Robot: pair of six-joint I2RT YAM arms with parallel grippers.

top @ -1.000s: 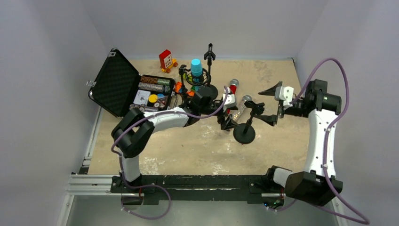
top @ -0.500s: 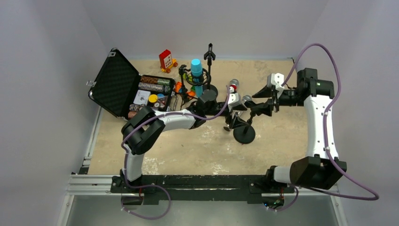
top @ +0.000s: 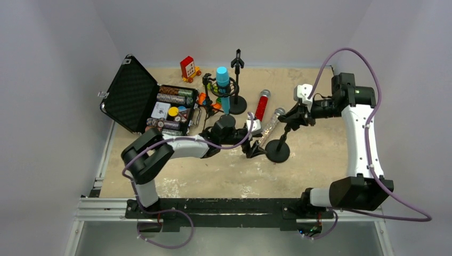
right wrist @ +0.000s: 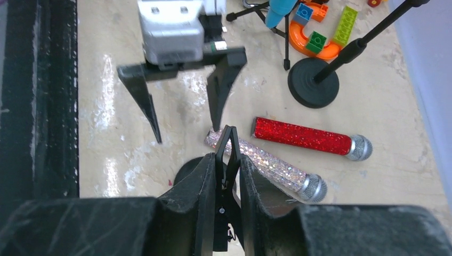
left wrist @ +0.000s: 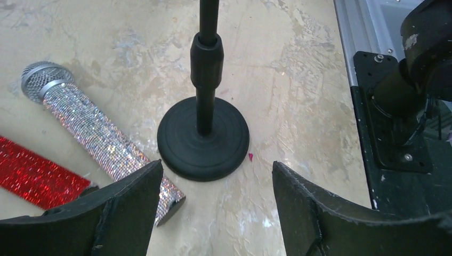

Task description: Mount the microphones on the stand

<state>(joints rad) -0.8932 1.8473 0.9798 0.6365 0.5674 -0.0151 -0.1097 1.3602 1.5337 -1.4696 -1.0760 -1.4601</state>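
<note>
We judge the silvery-pink glitter microphone [left wrist: 96, 125] stiff, light and apt to roll, best taken across mid-barrel, clear of its grille. It lies flat just beside the stand base [left wrist: 203, 140], at eleven o'clock overhead. The left gripper [right wrist: 186, 133] hangs wide open over its tail end; the right gripper [right wrist: 226, 160] is pinched on the stand's clip [right wrist: 226, 140].

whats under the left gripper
Below the open left gripper lie the stand's round base and the silvery-pink glitter microphone, flat on the table. One finger hides part of that microphone's tail and one end of the red microphone.
</note>
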